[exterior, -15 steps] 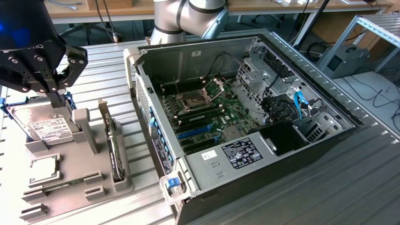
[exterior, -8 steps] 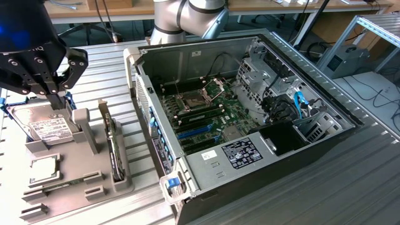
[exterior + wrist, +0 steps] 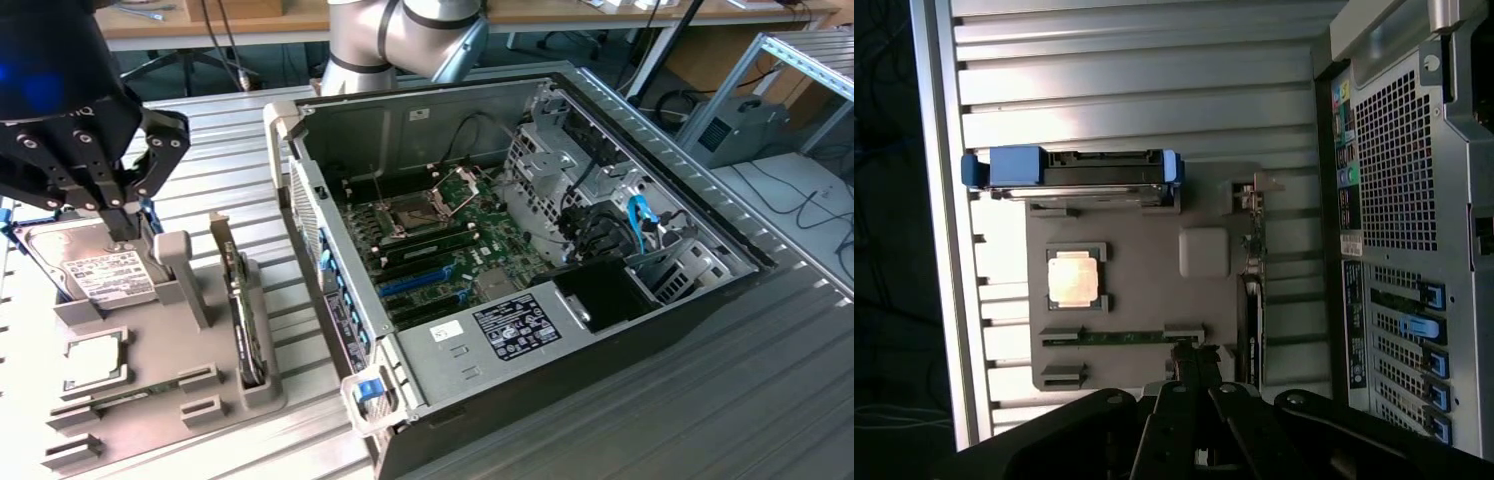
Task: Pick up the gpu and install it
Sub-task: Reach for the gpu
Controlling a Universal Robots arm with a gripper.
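The gpu (image 3: 242,310) is a thin dark card standing on its edge in a slot of the grey holder tray (image 3: 174,345), at the exterior view's left. From the wrist view the gpu (image 3: 1252,300) runs along the side of the tray (image 3: 1144,300) nearest the computer case. My gripper (image 3: 123,222) hangs above the tray's middle, near the RAM stick and to the left of the gpu. Its black fingers (image 3: 1189,362) are pressed together with nothing between them.
The open computer case (image 3: 534,250) lies to the right of the tray, with its motherboard and blue expansion slots (image 3: 416,284) showing. A CPU chip (image 3: 91,360) and a RAM stick (image 3: 1119,337) also sit in the tray. The case's rear panel (image 3: 1399,200) is close beside the tray.
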